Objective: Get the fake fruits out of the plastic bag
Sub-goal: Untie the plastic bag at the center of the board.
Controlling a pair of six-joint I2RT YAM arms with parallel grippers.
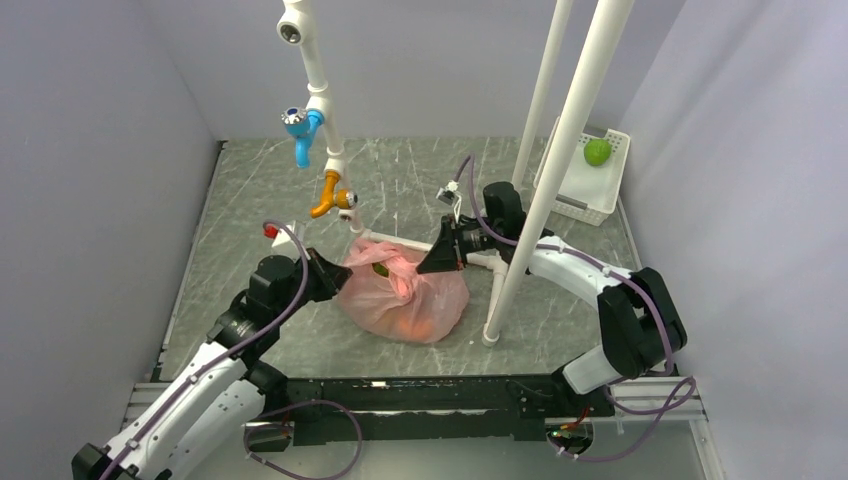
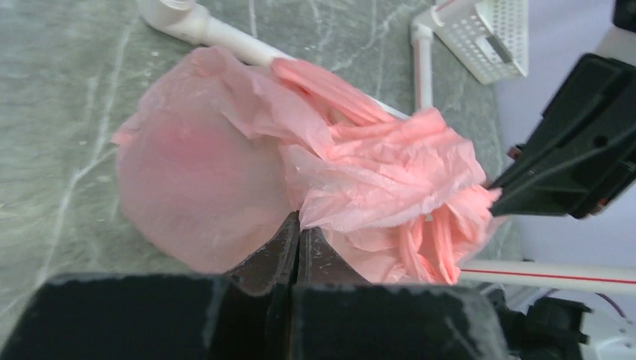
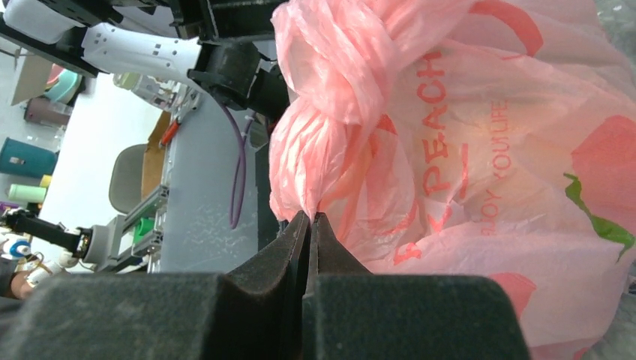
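Left fingers [image 2: 268, 256], right fingers [image 3: 279, 261] pinching plastic bag [image 1: 395, 298], fruits [image 1: 415, 326] seemingly inside

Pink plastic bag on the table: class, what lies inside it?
Through the translucent pink plastic bag, the top view shows orange shapes low inside, probably fruits. Crumpled film hides their number and outlines.

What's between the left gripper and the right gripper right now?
The thin crinkly translucent pink plastic bag: its bunched top spans from the left gripper to the right gripper, both jaws shut on it. The top external view shows it.
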